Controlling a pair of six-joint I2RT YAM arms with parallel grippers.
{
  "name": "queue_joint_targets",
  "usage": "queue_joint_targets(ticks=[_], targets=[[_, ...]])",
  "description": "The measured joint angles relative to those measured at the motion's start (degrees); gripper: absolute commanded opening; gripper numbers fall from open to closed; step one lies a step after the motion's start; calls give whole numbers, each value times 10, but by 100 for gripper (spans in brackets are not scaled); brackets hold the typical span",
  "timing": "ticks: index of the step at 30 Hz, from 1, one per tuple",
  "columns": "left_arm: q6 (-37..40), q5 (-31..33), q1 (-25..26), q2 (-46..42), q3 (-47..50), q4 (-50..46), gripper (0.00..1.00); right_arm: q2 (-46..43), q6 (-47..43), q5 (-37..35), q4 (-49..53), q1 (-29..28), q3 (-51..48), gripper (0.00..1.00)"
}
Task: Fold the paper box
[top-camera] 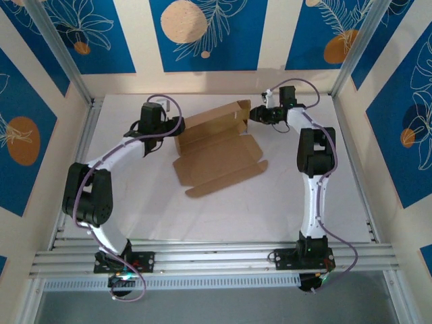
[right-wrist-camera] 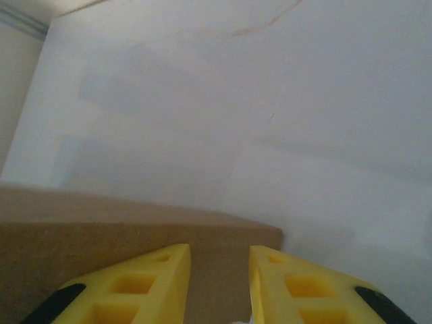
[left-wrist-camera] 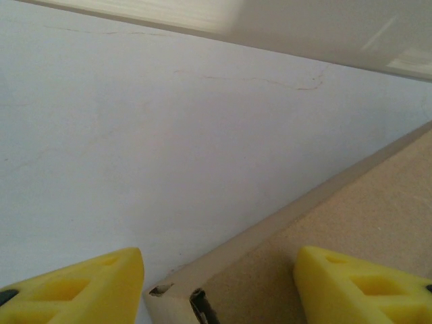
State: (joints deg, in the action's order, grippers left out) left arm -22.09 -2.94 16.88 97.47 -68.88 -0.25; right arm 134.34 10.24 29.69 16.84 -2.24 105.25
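The paper box [top-camera: 217, 152] is lying far-centre on the bench [top-camera: 135, 209], its long axis running between the arms, the left fingers [left-wrist-camera: 81, 290] straddling its left corner spread wide, the right fingers [right-wrist-camera: 142, 283] sitting nearly together at its right wall, pinching or not I cannot tell.

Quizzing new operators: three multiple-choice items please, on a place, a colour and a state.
1. Where is the paper box? A) between the left pincer and right pincer B) beside the arm bases C) off the table
2. What colour are the pincer fingers? A) black B) yellow C) red
3. How does the left pincer stand? A) shut B) open, box edge between its fingers C) holding a pen
Key: A, one arm reaches each end in the top view; B, both wrist views show yellow; B, a wide gap straddles the cardboard edge.
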Motion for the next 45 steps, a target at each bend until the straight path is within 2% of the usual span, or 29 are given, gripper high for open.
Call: queue_joint_targets(ticks=[4,10,18,23,27,30,34,38,45], targets=[[0,-1,-5,2,-4,-2,62,-76,-15,37,-66,0,-105,33],[0,-3,-5,3,-4,-2,62,-168,-79,53,-126,-36,-200,35],[2,-5,-5,3,-4,-2,62,-203,-146,20,-156,-56,-250,35],[2,-5,-5,3,-4,-2,62,-243,-92,20,-226,-3,-285,23],[2,-5,-5,3,-4,-2,61,-238,-33,-26,-233,42,-229,15],[2,-7,-5,6,-5,0,61,-200,10,-58,-203,59,-132,13],[2,-11,-5,12,-11,0,61,-76,52,-67,-103,62,85,14],[2,-13,-5,14,-13,2,61,54,76,-19,0,59,252,17],[2,-16,-5,19,-18,4,61,139,84,36,99,41,274,17]])
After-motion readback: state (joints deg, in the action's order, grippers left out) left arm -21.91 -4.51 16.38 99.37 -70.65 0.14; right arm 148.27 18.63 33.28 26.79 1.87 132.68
